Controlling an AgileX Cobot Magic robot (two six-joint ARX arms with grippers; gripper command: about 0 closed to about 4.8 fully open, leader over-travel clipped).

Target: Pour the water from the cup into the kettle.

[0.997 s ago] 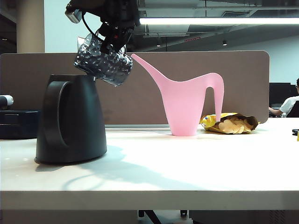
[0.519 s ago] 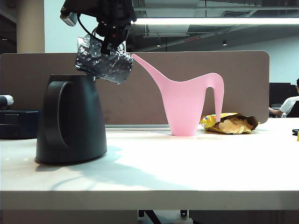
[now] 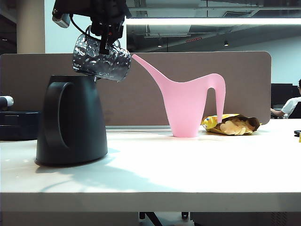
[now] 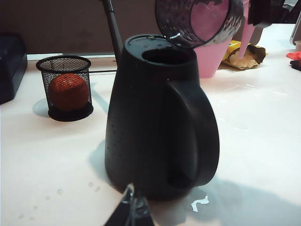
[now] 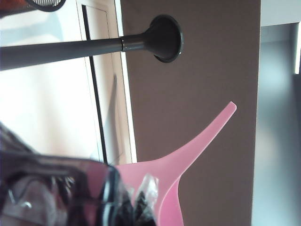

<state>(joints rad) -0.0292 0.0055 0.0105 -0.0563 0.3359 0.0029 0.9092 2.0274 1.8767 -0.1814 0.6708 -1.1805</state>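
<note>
Right claw (image 3: 107,35) is clamped on the cup (image 3: 101,59), gripping at the handle side, up above the kettle (image 3: 70,120) at the left end of the table (image 3: 188,165). The cup is tipped with its mouth toward the kettle's top opening; the left wrist view shows the cup's rim (image 4: 197,21) hanging just over the round opening (image 4: 167,54). No stream visible, so I can't tell whether water is left in it.

Left claw (image 4: 131,212) sits low in front of the kettle's handle side, only a fingertip edge showing. It's closed.

To do this step well:
- Keep the lip of the cup over the hole, not over the kettle's shoulder. There's a wet patch (image 4: 200,203) on the table by the base, so spill is a real risk.
- Roll the wrist slowly, don't translate while tipping.
- Stay clear of the pink watering can (image 3: 188,103), whose spout is near the cup on the far side.
- Hold the tilt until it drips out before levelling.

Mesh basket with the orange ball (image 4: 68,89) and the snack bag (image 3: 233,125) are well apart, no concern.
</note>
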